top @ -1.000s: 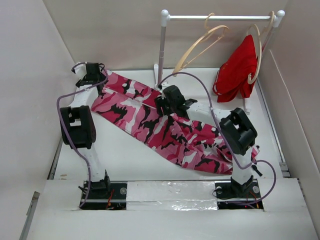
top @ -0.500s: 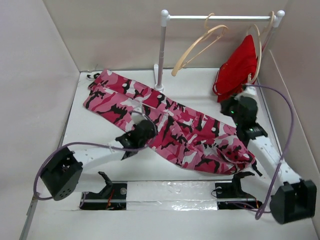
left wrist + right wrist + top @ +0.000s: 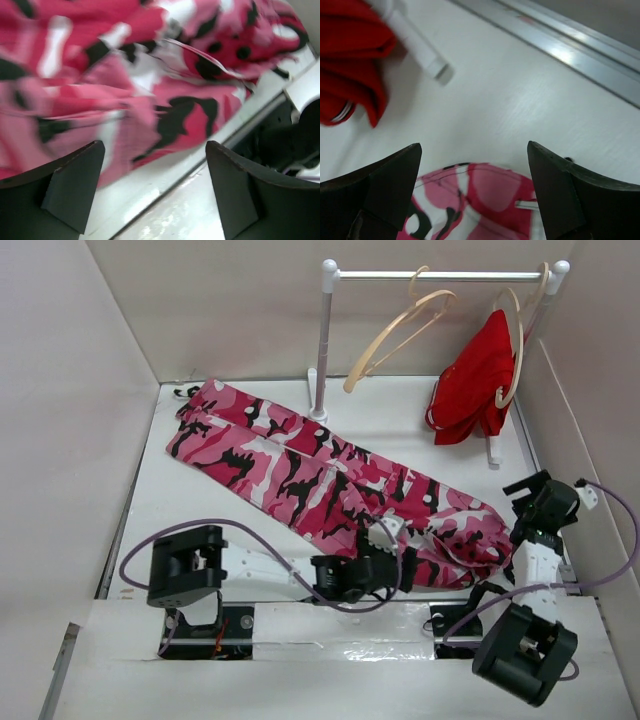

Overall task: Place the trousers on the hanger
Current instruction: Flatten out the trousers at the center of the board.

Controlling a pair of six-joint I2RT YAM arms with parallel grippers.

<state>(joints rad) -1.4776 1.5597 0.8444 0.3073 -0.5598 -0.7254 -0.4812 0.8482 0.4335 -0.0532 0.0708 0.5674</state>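
— Overhead?
— The trousers (image 3: 320, 475) lie on the counter (image 3: 230, 540) in front of the rail (image 3: 440, 275); the hanger (image 3: 400, 325) hangs from that rail.
— Wrists?
— Left hand (image 3: 155, 170) spread above the trousers' edge. Right hand (image 3: 475, 172) spread, empty, near the rail's foot.

- Top view: bright, even, soft light; only faint shadows on the white table (image 3: 400, 420).
- Left wrist view: the trousers (image 3: 100, 65) smear with blur.
- Right wrist view: glare streaks along the metal rail (image 3: 570, 51).

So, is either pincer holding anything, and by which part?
Nothing is held. The left pincer and right pincer are both open and empty near the pink camouflage cloth trousers.
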